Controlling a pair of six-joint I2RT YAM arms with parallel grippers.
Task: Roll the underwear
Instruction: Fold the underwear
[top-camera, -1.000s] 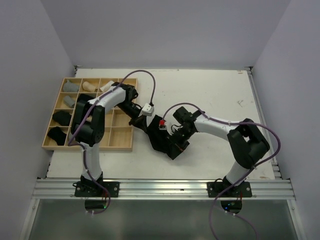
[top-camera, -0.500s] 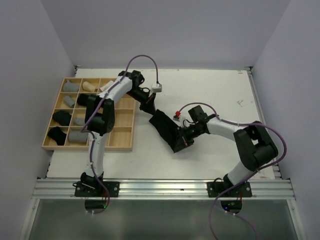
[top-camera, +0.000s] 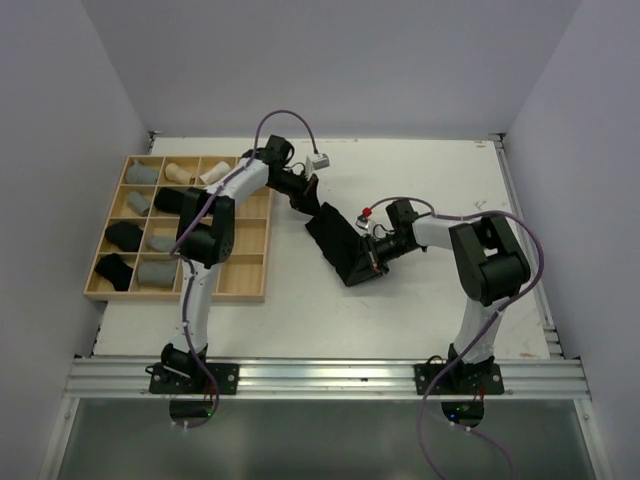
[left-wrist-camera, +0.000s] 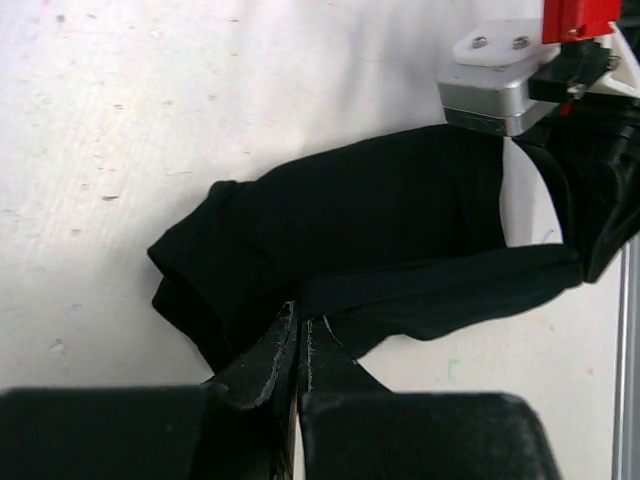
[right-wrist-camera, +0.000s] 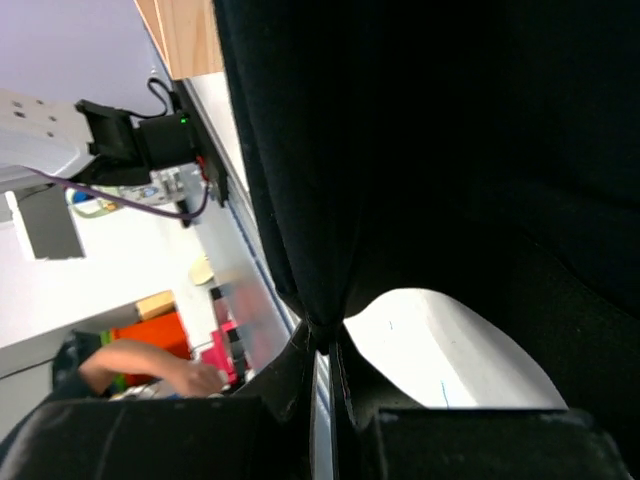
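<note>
Since a second ago the left gripper (top-camera: 311, 210) and right gripper (top-camera: 373, 257) have swung away from the near edge of the table (top-camera: 430, 190); each clamps the black underwear (top-camera: 340, 245), stretched between them just right of the wooden tray (top-camera: 243, 272).

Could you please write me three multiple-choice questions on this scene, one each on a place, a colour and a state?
1. Where is the underwear that the arms hold?
A) over the table, right of the wooden tray
B) in a tray compartment
C) on the metal rail

2. What colour is it?
A) white
B) black
C) beige

3. How is the left gripper?
A) wide open
B) shut on nothing
C) shut on the underwear

Answers: 1 A, the top view shows it just past the tray's right edge; 2 B, it is black in every view; 3 C, the left wrist view shows the jaws pinching the cloth.
</note>
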